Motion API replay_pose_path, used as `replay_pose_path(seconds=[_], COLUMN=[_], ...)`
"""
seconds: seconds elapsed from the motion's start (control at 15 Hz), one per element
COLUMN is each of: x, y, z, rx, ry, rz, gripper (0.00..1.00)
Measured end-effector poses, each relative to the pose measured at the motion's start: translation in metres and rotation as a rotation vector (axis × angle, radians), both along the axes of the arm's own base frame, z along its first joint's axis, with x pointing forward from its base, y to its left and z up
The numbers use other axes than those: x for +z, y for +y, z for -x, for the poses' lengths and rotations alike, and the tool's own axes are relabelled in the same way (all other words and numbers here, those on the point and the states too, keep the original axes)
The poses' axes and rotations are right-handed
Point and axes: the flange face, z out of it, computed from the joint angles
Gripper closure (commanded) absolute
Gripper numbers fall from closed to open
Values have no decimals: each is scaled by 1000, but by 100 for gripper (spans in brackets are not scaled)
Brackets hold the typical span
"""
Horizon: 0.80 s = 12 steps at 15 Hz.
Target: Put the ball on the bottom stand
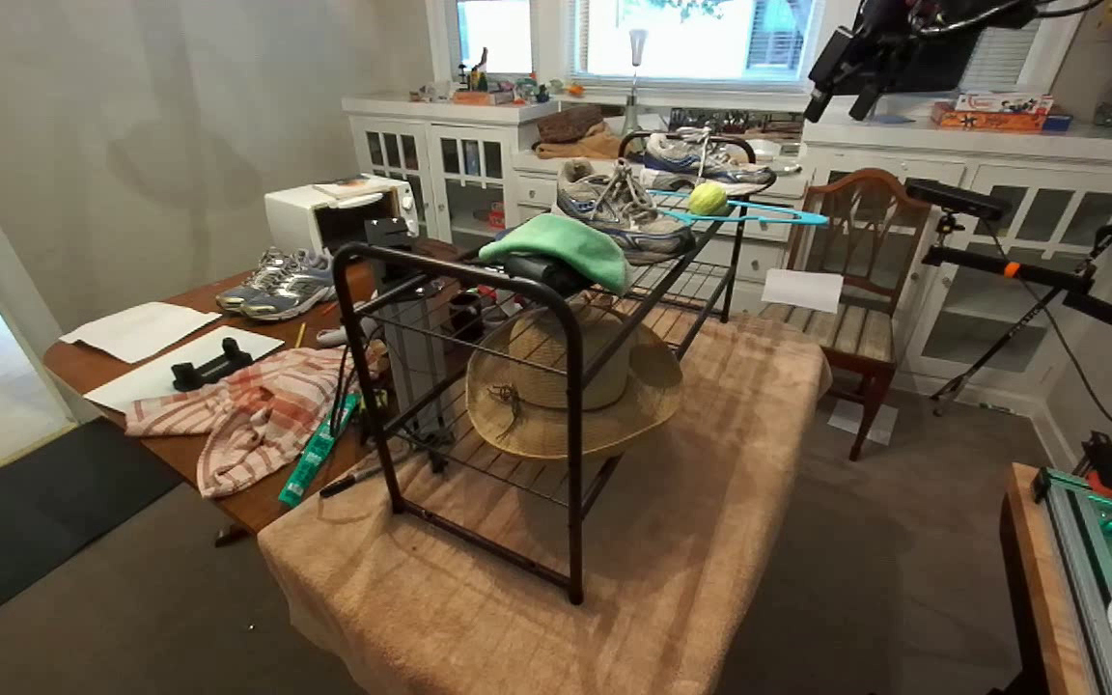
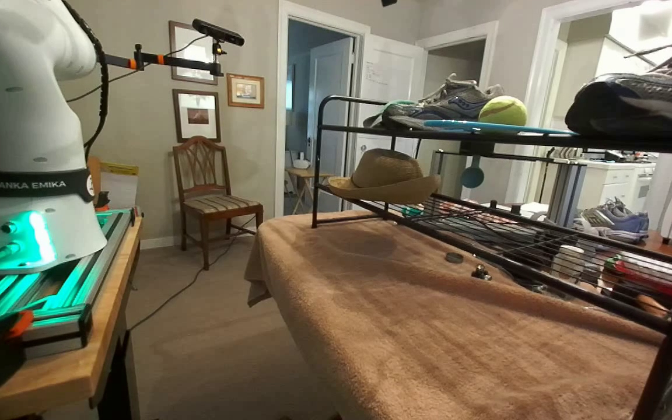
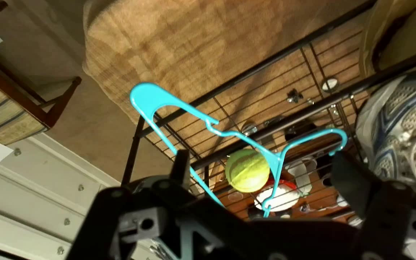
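The yellow-green ball (image 1: 708,199) rests on the upper shelf of the dark metal rack, within the blue hanger (image 1: 778,215). The ball also shows in an exterior view (image 2: 503,114) and in the wrist view (image 3: 247,170), below and between my fingers. The rack's lower wire shelf (image 2: 604,300) is the bottom stand; a straw hat (image 2: 385,175) sits at one end of it. My gripper (image 1: 839,108) is open and empty, raised above and apart from the rack. In the wrist view the gripper (image 3: 262,160) has its fingers wide apart.
Grey-blue shoes (image 1: 619,208) and a green cap (image 1: 556,241) lie on the upper shelf. The hanger (image 3: 150,99) sticks out past the shelf edge. The rack stands on a towel-covered table (image 1: 710,463). A wooden chair (image 1: 865,261) stands close by.
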Motion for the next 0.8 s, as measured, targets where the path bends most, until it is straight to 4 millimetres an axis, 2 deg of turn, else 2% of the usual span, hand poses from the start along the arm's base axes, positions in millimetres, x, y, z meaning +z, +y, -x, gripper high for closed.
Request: replay_pose_path(seconds=[0.13,0.27,0.53,0.8], x=[0,-8,-44,-76], y=[-10,-16,-30,-43], z=[-20,-45,-87,-118], rx=[-16,-23,-44,-67], ry=[-27,-23,24,22], rz=[1,4,13,39], gripper=[0,0,0,0])
